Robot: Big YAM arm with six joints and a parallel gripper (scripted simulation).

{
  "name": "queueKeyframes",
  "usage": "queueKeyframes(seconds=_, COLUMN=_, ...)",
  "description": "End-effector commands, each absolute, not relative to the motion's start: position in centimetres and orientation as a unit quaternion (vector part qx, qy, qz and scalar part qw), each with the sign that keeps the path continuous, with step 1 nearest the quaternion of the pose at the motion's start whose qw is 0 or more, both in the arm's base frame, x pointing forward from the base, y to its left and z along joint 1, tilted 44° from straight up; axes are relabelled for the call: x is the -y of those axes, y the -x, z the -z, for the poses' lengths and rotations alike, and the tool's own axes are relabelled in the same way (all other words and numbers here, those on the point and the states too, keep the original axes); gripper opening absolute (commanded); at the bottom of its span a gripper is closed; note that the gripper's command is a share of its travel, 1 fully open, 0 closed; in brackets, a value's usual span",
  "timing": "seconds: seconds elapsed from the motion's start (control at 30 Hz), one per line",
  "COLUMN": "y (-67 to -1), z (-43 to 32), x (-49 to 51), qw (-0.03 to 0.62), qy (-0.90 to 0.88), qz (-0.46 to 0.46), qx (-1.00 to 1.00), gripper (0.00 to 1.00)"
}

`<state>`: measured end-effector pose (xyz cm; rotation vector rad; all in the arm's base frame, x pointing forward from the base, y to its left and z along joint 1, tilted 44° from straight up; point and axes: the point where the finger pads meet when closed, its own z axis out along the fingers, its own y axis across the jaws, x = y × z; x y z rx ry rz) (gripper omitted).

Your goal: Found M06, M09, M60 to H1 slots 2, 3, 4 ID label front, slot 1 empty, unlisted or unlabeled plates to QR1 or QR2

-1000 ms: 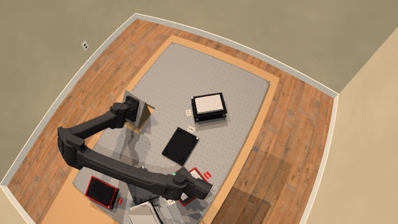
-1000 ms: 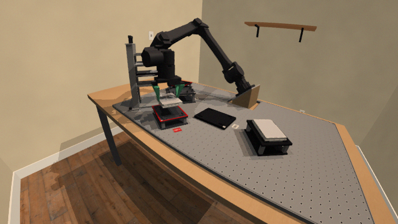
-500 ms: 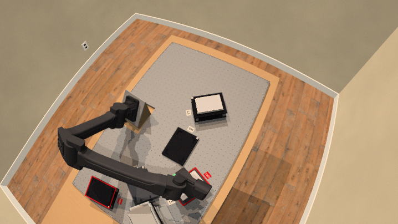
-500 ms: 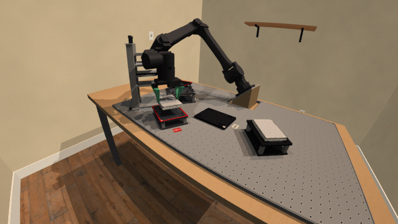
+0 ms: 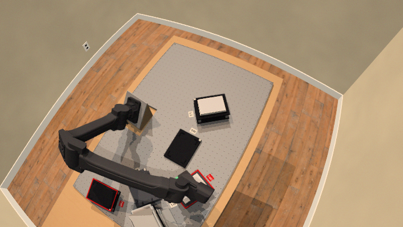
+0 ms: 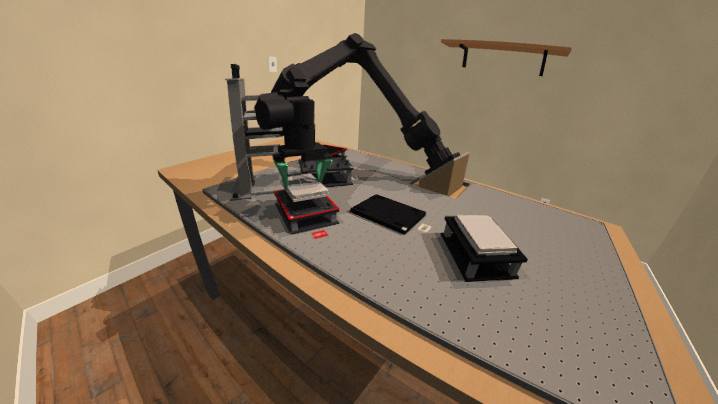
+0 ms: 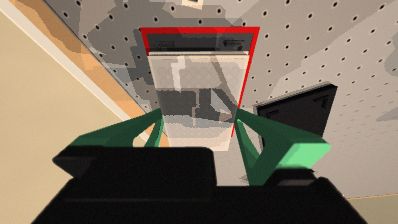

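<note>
My gripper [image 6: 303, 183] [image 7: 198, 111] is shut on the long sides of a pale plate [image 6: 307, 191] [image 7: 197, 90] [image 5: 200, 178]. It holds the plate close above the near red-framed quarantine nest [image 6: 313, 213] [image 7: 200, 31] [image 5: 204, 177], roughly in line with it. I cannot tell whether the plate touches the nest. No label shows on the plate. The plate hotel H1 [image 6: 240, 135] [image 5: 146, 214] stands behind the gripper; my arm hides most of its shelves. A second pale plate [image 5: 211, 104] [image 6: 484, 233] lies flat on a raised black nest [image 6: 482, 266] farther along the deck.
A second red-framed quarantine nest [image 5: 90, 188] stands empty at the deck's other side. A flat black nest [image 5: 183, 147] [image 6: 386, 212] [image 7: 300, 115] lies between the quarantine nest and the raised nest. The arm's wooden base wedge [image 6: 446, 175] stands at the back. The table edge is close.
</note>
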<state>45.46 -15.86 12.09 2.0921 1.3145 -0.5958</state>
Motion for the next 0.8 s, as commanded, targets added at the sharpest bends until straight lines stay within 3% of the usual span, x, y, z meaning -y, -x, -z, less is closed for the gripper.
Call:
queueKeyframes(seconds=0.0, y=-45.4, z=-11.3, x=17.0, qw=0.292, qy=-0.787, qz=0.233, qx=-0.492, gripper=0.86)
queueKeyframes(seconds=0.77, y=-45.5, z=-10.5, x=18.0, qw=0.294, qy=-0.787, qz=0.230, qx=-0.491, gripper=0.86)
